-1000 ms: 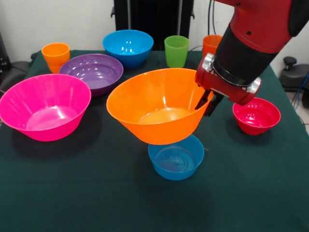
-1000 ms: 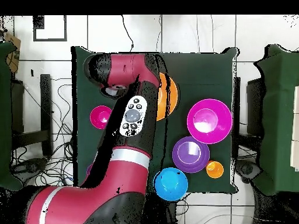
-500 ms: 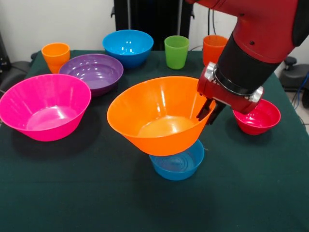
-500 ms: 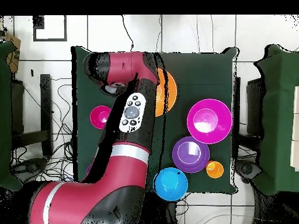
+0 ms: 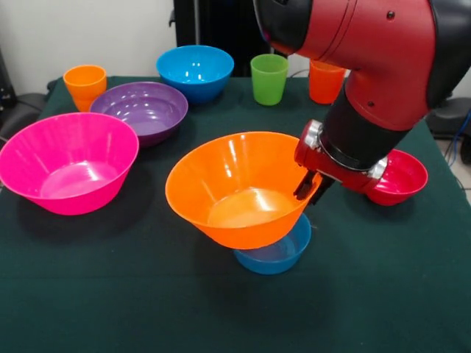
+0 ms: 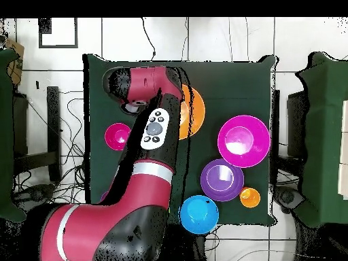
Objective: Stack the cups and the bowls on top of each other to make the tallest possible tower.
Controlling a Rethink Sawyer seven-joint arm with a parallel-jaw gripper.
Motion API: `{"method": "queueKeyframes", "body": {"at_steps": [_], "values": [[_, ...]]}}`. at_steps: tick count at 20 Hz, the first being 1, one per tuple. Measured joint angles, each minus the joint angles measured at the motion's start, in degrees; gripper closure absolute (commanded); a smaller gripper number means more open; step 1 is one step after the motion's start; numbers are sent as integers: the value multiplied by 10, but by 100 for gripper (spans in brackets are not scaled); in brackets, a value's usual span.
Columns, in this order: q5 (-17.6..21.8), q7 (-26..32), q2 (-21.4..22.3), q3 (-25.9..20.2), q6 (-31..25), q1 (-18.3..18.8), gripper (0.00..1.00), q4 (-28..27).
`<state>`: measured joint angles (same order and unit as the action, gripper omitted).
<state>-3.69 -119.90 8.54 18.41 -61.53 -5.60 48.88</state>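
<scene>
Counter: dark green cloth cover.

Hand: centre-right of front view, below red/black arm. Clamped on right rim of lg orange bowl; dark fingers straddle the rim wall.

Tower: lg orange bowl sits in/over sm light-blue bowl, lower centre of frame. Orange bowl tilted, rim higher on the side held. Light-blue bowl shows only at its lower right, rest covered by orange bowl; whether the two touch, can't tell.

Other items, front view:
- Lg pink bowl, left, upright on counter.
- Med purple bowl, upper left, just behind pink bowl.
- Med blue bowl, top centre, behind purple bowl.
- Yellow-orange cup, upper left, near purple bowl.
- Green cup, top centre-right, upright.
- Red-orange cup, right of green cup, top partly hidden by arm.
- Sm red bowl, right, partly behind arm, well apart from tower.

Overhead view: arm covers most of frame centre-left; orange bowl shows as a sliver at arm's right edge. Pink, purple, blue bowls + yellow-orange cup at right/lower right. Sm red bowl at left reads magenta here.
</scene>
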Motion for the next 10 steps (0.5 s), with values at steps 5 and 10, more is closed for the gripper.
{"method": "queueKeyframes", "body": {"at_steps": [5,10], "values": [[0,0,-9,0,0,0,100,0],[0,0,-14,0,0,-1,100,-3]]}}
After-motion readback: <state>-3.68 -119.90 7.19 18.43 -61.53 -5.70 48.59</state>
